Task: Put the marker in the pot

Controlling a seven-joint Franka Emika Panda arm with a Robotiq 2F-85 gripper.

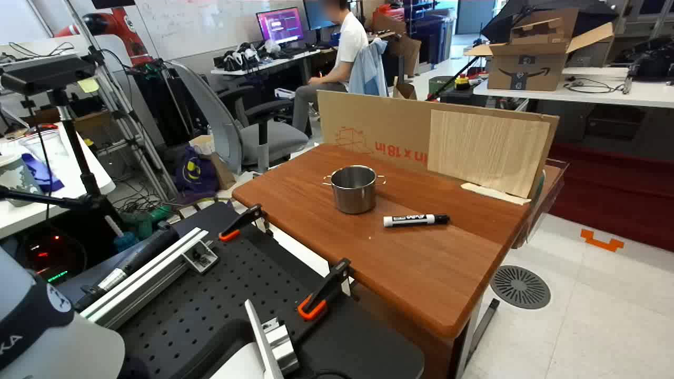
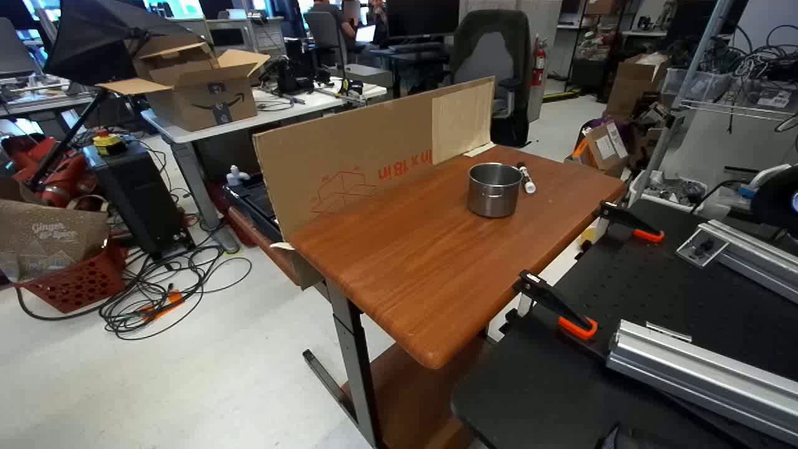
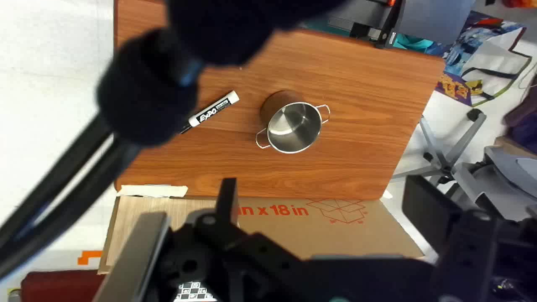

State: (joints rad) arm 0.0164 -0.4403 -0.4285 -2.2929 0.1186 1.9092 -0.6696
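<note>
The marker [image 1: 413, 220] is black and white and lies on its side on the brown table [image 1: 421, 263], beside the pot and apart from it. It also shows in an exterior view [image 2: 527, 179], partly behind the pot, and in the wrist view [image 3: 214, 109], where a blurred dark cable covers part of its black end. The pot [image 1: 355, 196] is silver with two thin wire handles. It stands upright and shows in an exterior view [image 2: 493, 194] and the wrist view [image 3: 293, 128], its inside empty. My gripper [image 3: 322, 184] is open and empty, above the table; neither exterior view shows it.
A cardboard panel [image 1: 379, 126] with red print stands along the table's far edge, with a light wood-patterned piece [image 1: 487, 152] on it. Two black and orange clamps [image 1: 326, 292] sit where the black perforated board [image 1: 210, 310] meets the table.
</note>
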